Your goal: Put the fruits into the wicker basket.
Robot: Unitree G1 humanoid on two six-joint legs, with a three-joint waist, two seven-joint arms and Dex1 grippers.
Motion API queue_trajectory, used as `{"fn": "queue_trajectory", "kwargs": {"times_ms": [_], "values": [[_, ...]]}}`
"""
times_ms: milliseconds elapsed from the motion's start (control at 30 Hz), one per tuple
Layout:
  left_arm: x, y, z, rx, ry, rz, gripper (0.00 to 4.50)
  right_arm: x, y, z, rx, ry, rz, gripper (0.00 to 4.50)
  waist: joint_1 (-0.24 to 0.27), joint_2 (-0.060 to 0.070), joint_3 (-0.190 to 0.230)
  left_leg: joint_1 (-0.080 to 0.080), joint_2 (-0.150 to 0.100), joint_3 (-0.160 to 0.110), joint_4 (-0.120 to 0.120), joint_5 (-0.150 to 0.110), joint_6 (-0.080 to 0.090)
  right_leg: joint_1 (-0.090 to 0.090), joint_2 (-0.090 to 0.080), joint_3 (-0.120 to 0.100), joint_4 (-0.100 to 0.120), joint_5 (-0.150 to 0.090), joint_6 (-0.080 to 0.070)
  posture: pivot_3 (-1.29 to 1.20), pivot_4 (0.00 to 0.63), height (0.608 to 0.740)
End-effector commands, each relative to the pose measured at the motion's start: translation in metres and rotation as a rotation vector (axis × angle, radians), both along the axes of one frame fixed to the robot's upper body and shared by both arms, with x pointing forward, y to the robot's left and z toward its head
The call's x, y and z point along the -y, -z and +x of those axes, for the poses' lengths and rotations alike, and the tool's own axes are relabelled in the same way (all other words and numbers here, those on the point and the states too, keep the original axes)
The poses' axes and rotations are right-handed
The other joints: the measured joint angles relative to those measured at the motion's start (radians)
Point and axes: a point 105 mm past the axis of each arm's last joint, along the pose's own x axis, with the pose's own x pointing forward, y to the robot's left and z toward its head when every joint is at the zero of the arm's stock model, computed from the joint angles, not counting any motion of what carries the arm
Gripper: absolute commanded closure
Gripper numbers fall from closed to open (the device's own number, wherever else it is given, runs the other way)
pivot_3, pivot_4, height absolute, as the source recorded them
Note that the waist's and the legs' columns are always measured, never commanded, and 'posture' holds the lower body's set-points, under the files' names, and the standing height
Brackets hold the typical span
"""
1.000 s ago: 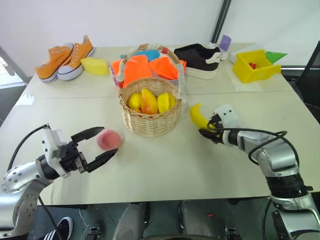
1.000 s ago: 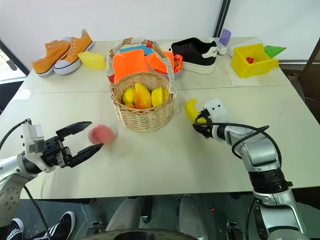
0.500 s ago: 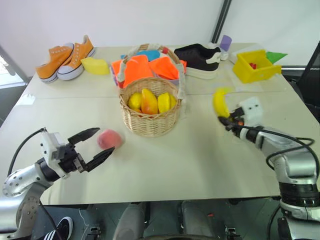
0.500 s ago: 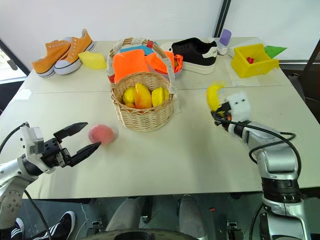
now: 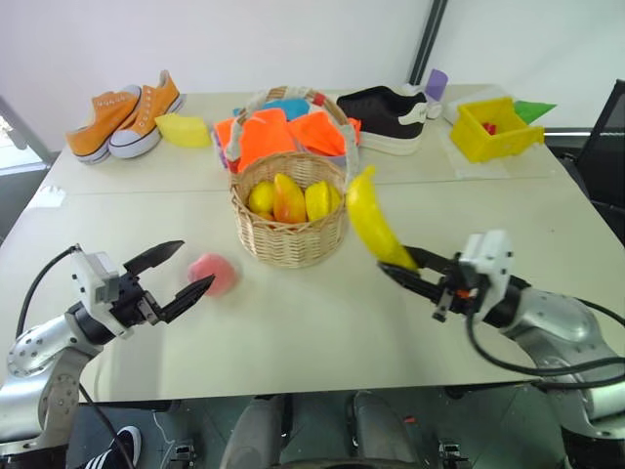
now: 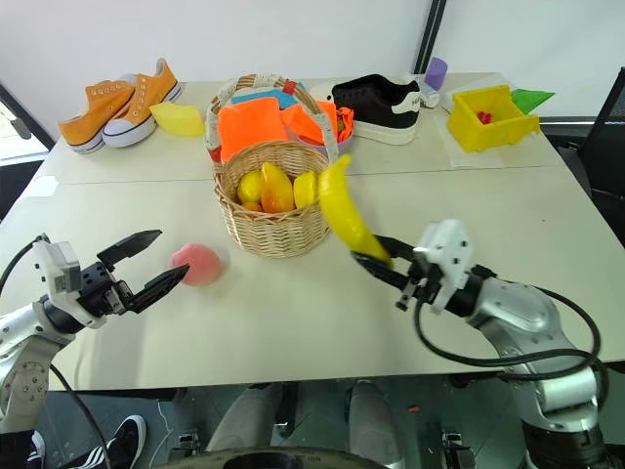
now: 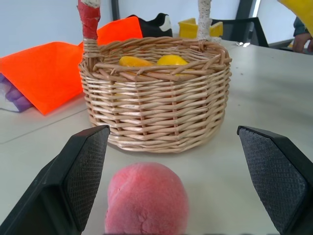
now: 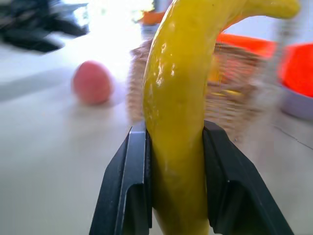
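- While the wicker basket (image 5: 291, 223) stands near the middle of the worktop (image 5: 293, 322), three yellow-orange fruits (image 5: 290, 198) are seen lying inside it, below the rim.
- Its tall arched handle (image 5: 293, 96) is wrapped in white cloth, with a red patch on one side.
- The banana (image 5: 373, 221) is clamped at its lower end between the fingers of the right end effector (image 5: 408, 270), and is held tilted above the worktop, its upper tip close to the basket's right rim.
- The peach (image 5: 213, 274) is seen resting on the worktop, left of the basket and apart from it.
- The left end effector (image 5: 186, 270) is held with its fingers spread wide, one on each side of the peach's near end, without touching it.
- A yellow bin (image 5: 490, 128) is placed at the far right of the worktop, with something small and red inside.
- Behind the basket, orange cloth (image 5: 273, 133), a black shoe (image 5: 386, 109) and a pair of orange sneakers (image 5: 125, 112) are laid.
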Motion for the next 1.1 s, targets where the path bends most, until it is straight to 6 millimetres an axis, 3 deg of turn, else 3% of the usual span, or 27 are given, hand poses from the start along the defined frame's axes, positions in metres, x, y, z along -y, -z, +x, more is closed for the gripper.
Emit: {"fn": "queue_trajectory", "kwargs": {"times_ms": [33,267,367,467,767,967,1100], "values": [[-0.007,-0.005,-0.003,0.036,-0.031,0.019,0.00,-0.019,-0.019,0.014,0.008,-0.046,-0.027,3.77,0.001,0.000,0.000,0.000,0.000,0.000,0.000,0.000,0.000,0.000,0.000,0.000,0.000,0.000,0.000,0.00,0.150,0.740],[-0.006,-0.005,-0.004,0.050,-0.048,0.031,0.00,-0.066,-0.037,0.039,-0.101,-0.133,0.030,3.77,0.007,-0.002,0.000,-0.002,0.000,-0.001,0.000,0.001,0.001,-0.006,-0.001,-0.001,0.000,0.000,0.000,0.00,0.150,0.740],[-0.003,-0.005,-0.005,0.055,-0.054,0.021,0.00,-0.083,-0.034,0.069,-0.239,-0.012,0.067,3.77,0.000,-0.002,0.000,-0.002,-0.001,0.000,0.000,0.000,0.001,-0.007,0.000,0.000,0.000,0.000,0.000,0.00,0.150,0.740],[-0.001,-0.006,-0.006,0.058,-0.062,0.012,0.00,-0.097,-0.039,0.083,-0.283,0.040,0.086,3.77,-0.001,-0.002,0.000,-0.002,0.000,0.000,-0.001,0.000,0.000,-0.008,0.000,0.001,0.002,0.001,-0.001,0.00,0.150,0.740],[0.003,-0.008,-0.006,0.066,-0.064,0.007,0.00,-0.100,-0.034,0.097,-0.323,0.124,0.062,3.77,0.001,-0.002,0.000,-0.002,-0.001,0.000,-0.002,0.000,-0.001,-0.008,0.000,0.000,0.002,0.001,0.000,0.00,0.150,0.740],[0.003,-0.006,-0.003,0.062,-0.079,0.015,0.00,-0.096,-0.036,0.095,-0.299,0.120,0.062,0.88,0.000,-0.001,0.000,-0.002,-0.001,0.000,-0.002,0.001,0.000,-0.009,0.000,0.000,0.002,0.002,0.002,0.00,0.150,0.740],[0.003,-0.005,-0.001,0.054,-0.085,0.001,0.00,-0.087,-0.060,0.088,-0.210,0.088,0.116,0.88,0.001,-0.001,0.000,-0.002,-0.001,0.000,-0.002,0.001,0.000,-0.009,0.000,0.000,0.002,0.002,0.002,0.00,0.150,0.740]]}}
